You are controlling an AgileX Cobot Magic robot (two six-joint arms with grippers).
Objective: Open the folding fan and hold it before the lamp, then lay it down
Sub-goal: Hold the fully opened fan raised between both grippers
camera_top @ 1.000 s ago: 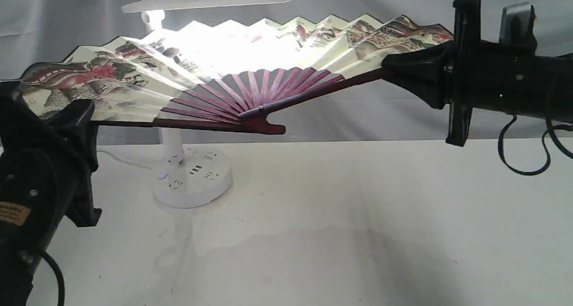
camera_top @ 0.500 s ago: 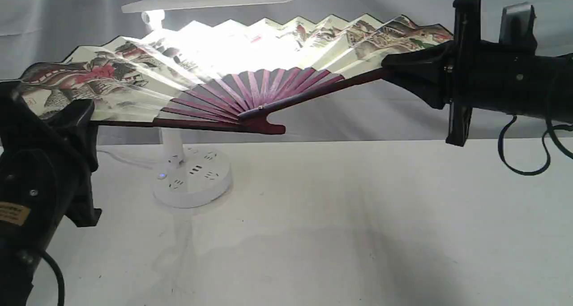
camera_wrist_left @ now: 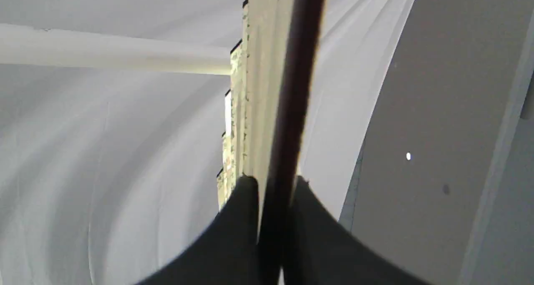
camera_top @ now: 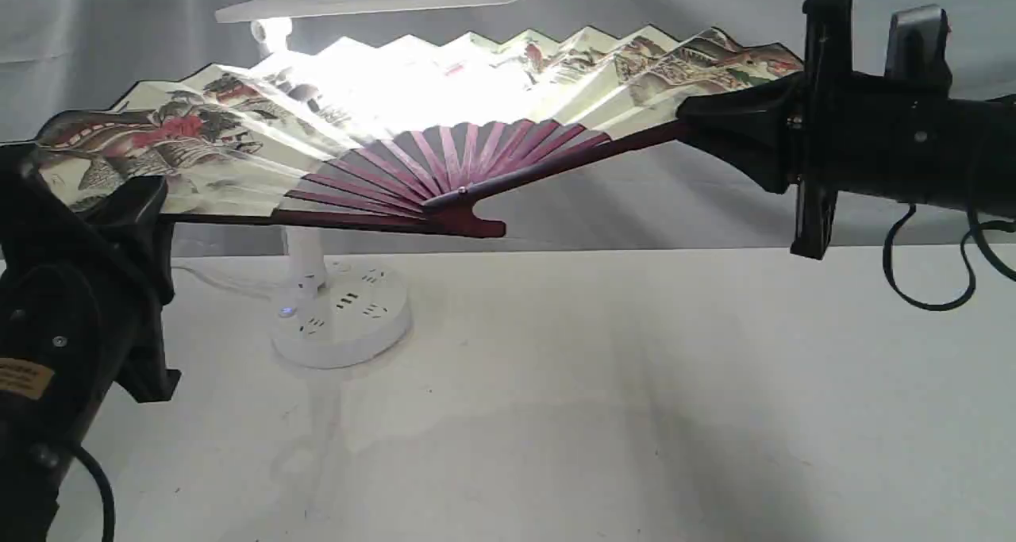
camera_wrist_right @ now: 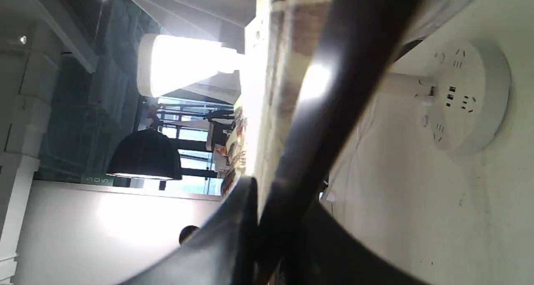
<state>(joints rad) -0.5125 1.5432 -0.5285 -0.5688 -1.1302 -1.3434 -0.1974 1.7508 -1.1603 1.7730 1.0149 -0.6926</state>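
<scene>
Fan [camera_top: 444, 90] spread fully and held in the air above the desk [camera_top: 635, 383], just in front of the lit lamp [camera_top: 341, 320] left of centre, so that light shone through the paper. Left tool [camera_top: 151, 201] and right tool [camera_top: 698, 113] each gripped one end of it, which held the pleats taut.

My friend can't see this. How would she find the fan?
Look above the white table, in front of the glowing lamp. Spread wide between the left gripper and the right gripper is the folding fan. It alone has zigzag cream paper painted with houses, and dark red ribs.
</scene>
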